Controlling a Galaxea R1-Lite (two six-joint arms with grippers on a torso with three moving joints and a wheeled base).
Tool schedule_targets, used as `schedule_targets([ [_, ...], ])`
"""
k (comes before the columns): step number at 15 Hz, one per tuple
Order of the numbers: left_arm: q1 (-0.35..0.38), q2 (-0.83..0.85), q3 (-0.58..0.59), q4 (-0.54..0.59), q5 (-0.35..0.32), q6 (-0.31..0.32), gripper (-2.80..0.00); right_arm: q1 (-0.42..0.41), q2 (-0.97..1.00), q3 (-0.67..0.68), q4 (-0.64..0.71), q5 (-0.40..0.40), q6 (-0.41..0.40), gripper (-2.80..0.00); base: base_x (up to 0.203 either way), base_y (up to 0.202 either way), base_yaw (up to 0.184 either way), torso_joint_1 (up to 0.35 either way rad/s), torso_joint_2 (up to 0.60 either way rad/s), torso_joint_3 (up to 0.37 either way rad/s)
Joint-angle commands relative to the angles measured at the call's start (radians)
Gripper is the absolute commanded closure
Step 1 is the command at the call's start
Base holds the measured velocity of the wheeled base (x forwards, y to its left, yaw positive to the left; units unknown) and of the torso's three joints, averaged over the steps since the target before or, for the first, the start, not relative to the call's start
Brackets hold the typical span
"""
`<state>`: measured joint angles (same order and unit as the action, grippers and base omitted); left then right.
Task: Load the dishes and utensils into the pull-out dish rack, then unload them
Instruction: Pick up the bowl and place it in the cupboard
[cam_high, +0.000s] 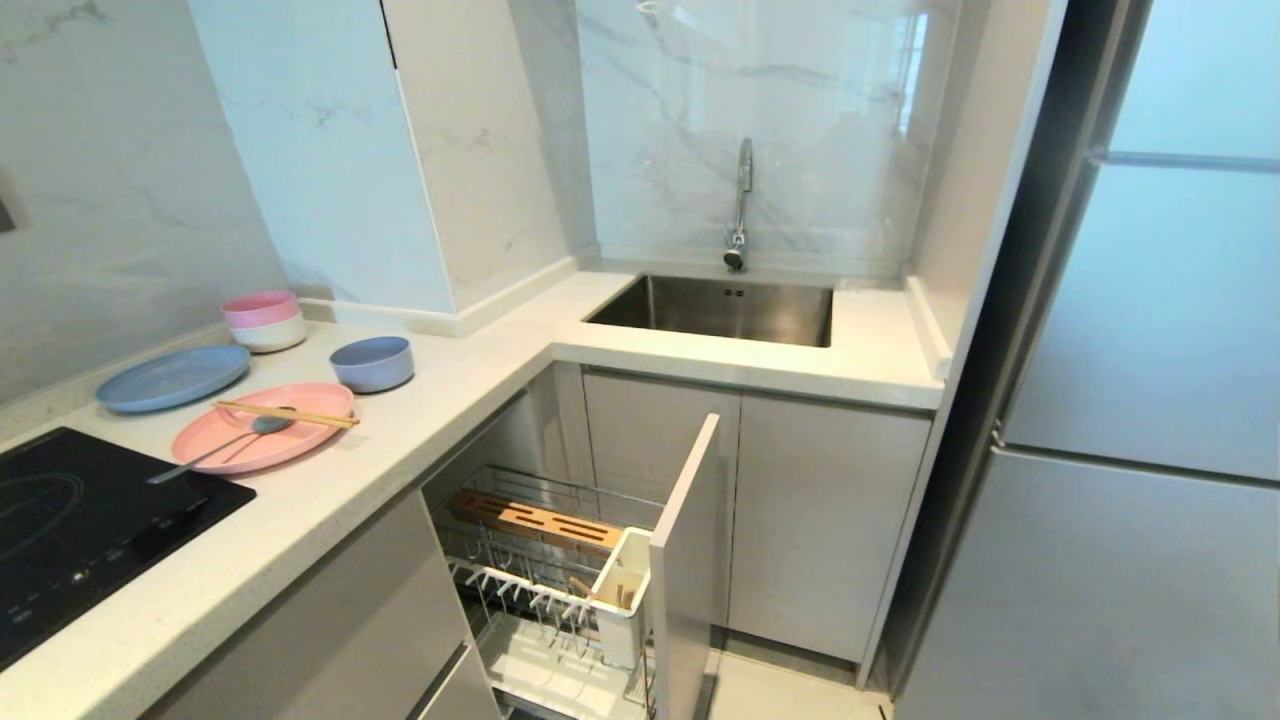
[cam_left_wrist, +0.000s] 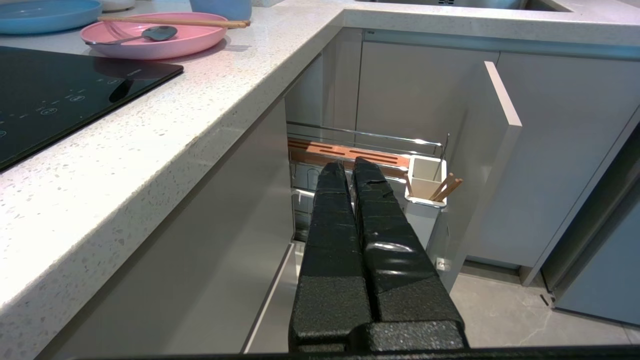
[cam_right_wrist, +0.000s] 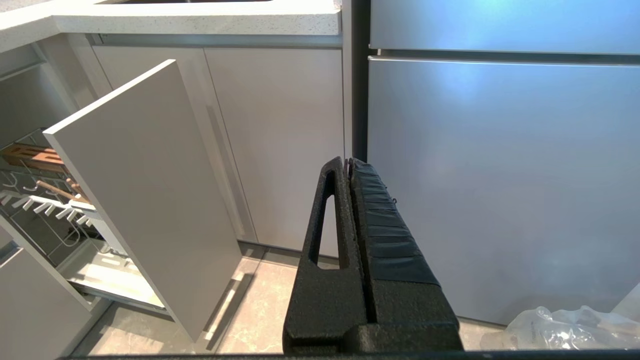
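No legible writing anywhere. Speckled white stone worktop (cam_high: 420, 420) carrying round salmon-pink plate (cam_high: 262, 428), thin wooden chopsticks (cam_high: 285, 414) and grey-blue spoon (cam_high: 225, 445) laid across it; matte blue-grey bowl (cam_high: 372, 363) at 1 o'clock from plate. Pull-out dish rack (cam_high: 685, 560) drawn open below: flat grey panel, chrome wire, white cutlery holder (cam_high: 622, 590), slotted wooden insert (cam_high: 535, 522). Left tool (cam_left_wrist: 351, 167) clenched, empty. Right tool (cam_right_wrist: 348, 164) clenched, empty.

Head cam high, looking down over the counter (cam_high: 420, 400) corner and sink (cam_high: 720, 310). Left wrist cam above counter level, facing the pull-out dish rack (cam_left_wrist: 500, 150). Right wrist cam low, facing fridge (cam_right_wrist: 500, 175); all three share the rack.
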<state>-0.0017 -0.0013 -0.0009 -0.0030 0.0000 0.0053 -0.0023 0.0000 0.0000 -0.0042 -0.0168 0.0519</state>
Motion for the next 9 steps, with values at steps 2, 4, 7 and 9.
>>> schedule_targets([
  [2,0.000,-0.002,-0.001,-0.001,0.000,0.004,0.00,-0.001,0.001,0.000,0.000,0.000,0.000,0.00,0.000,0.000,0.000,0.000,0.00,0.000],
  [4,0.000,-0.002,-0.001,0.000,0.000,0.004,0.00,0.001,0.001,0.000,0.001,0.000,0.000,0.00,0.000,0.000,0.000,0.002,0.00,-0.049],
  [7,0.000,-0.002,-0.001,-0.002,0.000,0.004,0.00,0.001,0.000,0.000,0.000,0.000,0.000,0.00,0.000,0.000,0.000,0.004,0.00,-0.161],
  [9,0.000,-0.002,0.001,-0.002,0.000,0.003,0.00,0.000,0.000,0.000,0.000,0.000,0.000,0.00,0.000,0.000,0.000,0.002,0.00,-0.195],
])
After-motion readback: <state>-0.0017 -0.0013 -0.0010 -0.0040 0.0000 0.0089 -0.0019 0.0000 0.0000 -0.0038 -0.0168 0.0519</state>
